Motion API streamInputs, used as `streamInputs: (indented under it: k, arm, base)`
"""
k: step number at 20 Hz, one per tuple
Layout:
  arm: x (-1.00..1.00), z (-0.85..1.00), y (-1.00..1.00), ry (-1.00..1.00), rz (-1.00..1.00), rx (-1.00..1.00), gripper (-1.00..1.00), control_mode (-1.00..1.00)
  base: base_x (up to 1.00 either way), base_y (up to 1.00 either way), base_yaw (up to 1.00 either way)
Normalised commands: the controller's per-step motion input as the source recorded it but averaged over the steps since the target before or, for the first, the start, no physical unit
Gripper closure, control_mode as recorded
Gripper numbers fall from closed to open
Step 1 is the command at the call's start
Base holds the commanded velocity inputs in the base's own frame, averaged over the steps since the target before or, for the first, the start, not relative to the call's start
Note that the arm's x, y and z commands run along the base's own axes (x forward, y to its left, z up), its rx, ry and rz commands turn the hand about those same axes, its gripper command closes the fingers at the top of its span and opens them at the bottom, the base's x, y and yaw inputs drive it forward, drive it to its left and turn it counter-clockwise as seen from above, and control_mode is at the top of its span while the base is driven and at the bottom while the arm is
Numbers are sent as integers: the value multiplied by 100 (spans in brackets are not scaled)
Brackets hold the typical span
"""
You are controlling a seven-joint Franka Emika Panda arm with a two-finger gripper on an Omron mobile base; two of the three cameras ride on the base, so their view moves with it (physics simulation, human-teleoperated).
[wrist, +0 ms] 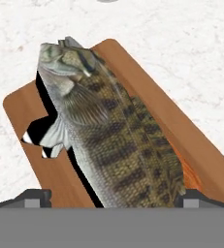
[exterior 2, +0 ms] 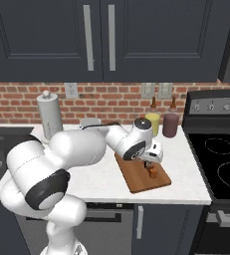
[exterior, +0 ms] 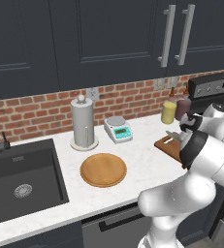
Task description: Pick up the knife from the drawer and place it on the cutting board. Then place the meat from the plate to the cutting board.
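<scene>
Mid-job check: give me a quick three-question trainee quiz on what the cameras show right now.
1. True or false: the meat lies on the cutting board.
2. In the left base view, what sits to the left of the plate? A) the sink B) a toaster C) a kettle
3. Fill in: over the meat, the end effector is ___ (open or shut).

Key: 1 true; 2 A; 3 open.

base views flank, hand view close above cutting board (wrist: 133, 92)
</scene>
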Motion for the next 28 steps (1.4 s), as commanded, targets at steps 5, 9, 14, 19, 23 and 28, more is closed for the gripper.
streamInputs:
  k: [5,9,14,19,23,28]
  arm:
    - [16,-20,1,0,0,-2,-100,-100]
    - [28,-28,0,8,0,-1,-100,-100]
    - [16,-13,0,21,0,0,-100,-100]
    - [-7,0,0,15,0,0,-100,-100]
    - [-25,0,0,13,0,0,-100,-100]
    - [-13,-28,0,1,0,-1,-100,-100]
  base:
    - [0,0,0]
    - [0,0,0]
    - [0,0,0]
    - [0,0,0]
    - [0,0,0]
    - [0,0,0]
